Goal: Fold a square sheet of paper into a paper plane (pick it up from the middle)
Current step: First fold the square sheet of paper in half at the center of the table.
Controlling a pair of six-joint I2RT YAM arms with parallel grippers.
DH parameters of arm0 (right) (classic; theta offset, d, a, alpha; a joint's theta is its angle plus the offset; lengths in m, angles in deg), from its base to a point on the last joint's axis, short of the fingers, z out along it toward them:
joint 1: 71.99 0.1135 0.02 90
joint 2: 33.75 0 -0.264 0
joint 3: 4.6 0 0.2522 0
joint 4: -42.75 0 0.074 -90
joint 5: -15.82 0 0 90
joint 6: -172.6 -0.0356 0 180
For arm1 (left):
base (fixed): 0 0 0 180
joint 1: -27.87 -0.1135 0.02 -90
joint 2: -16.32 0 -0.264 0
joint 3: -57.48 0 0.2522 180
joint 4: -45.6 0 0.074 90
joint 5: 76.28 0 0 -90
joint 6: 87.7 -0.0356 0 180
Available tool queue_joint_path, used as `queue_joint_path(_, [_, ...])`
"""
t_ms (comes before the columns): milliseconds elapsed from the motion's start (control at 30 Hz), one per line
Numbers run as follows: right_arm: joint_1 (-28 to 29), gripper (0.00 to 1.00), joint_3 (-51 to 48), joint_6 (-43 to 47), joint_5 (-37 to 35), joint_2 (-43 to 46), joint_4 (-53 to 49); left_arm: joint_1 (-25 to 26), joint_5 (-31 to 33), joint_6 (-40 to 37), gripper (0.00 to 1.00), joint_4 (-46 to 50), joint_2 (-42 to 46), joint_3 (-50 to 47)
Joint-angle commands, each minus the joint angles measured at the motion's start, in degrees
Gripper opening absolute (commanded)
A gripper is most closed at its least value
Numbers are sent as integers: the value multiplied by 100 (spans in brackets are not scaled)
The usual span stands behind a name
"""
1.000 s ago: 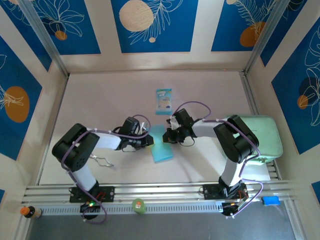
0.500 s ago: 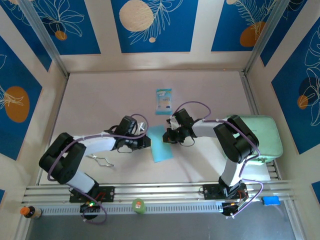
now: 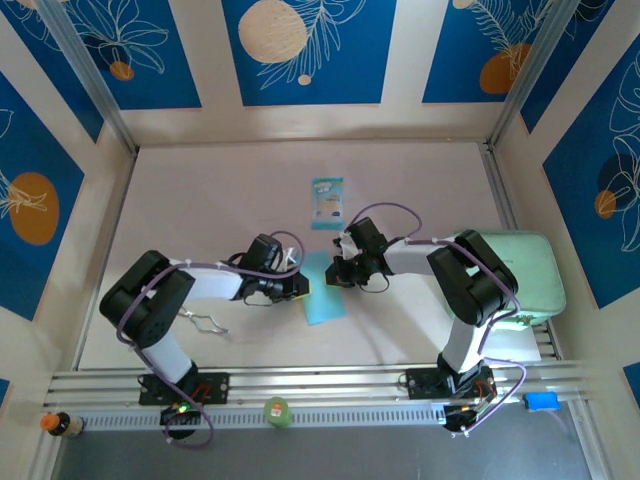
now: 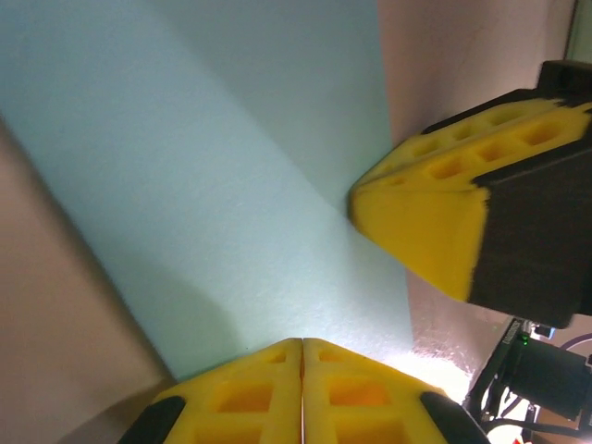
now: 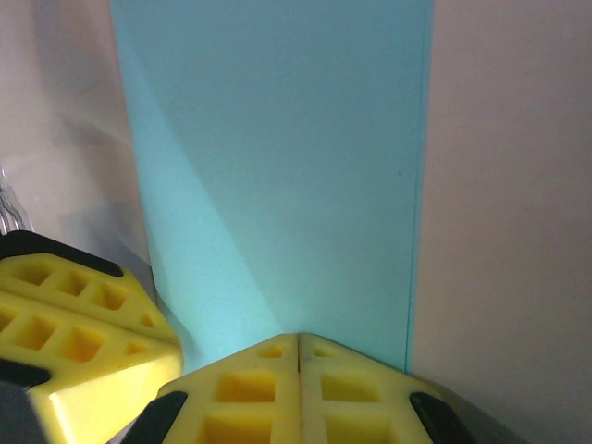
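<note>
The square sheet of paper lies mid-desk as a narrow, folded light-blue strip with a hand at either side. The left hand is clenched, its yellow fingertips closed pad to pad at the strip's left edge. The right hand is likewise clenched at the strip's far right end. Whether either nips a layer is hidden beneath the tips. Both arms reach inward, low, with elbows bent. The strip's near end lies free, bare desk spreads around it, and a printed packet lies beyond.

place: robot lab cell | evidence: aluminium rail bearing arm bases, blue leaf-print wall panels
</note>
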Motion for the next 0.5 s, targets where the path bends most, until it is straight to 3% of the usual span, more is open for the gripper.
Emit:
queue_joint_path(0, [16, 0, -192, -39, -515, -99, -599, 36, 79, -150, 9, 193, -87, -179])
queue_joint_path(267, [16, 0, -187, -45, -517, -104, -600, 36, 355, -726, 9, 969, 293, -458])
queue_joint_path(467, [16, 0, -187, -52, -525, -95, -605, 66, 209, -394, 10, 652, 714, -383])
